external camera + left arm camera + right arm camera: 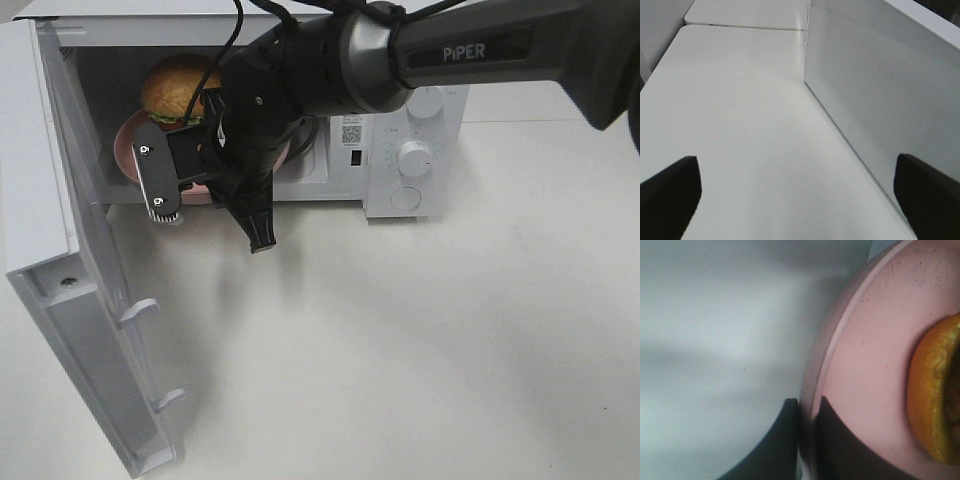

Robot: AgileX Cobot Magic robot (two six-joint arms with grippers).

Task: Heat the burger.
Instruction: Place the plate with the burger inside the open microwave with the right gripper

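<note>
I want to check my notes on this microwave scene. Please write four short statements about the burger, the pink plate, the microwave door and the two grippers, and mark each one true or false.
1. The small round burger with a golden-brown bun sits on the round pink plate. True.
2. The hinged white door of the white microwave is closed. False: the door stands wide open.
3. The right gripper is shut on the burger's bun. False: its dark fingers pinch the rim of the plate, beside the burger.
4. The left gripper is open, with only bare table between its fingers. True.
</note>
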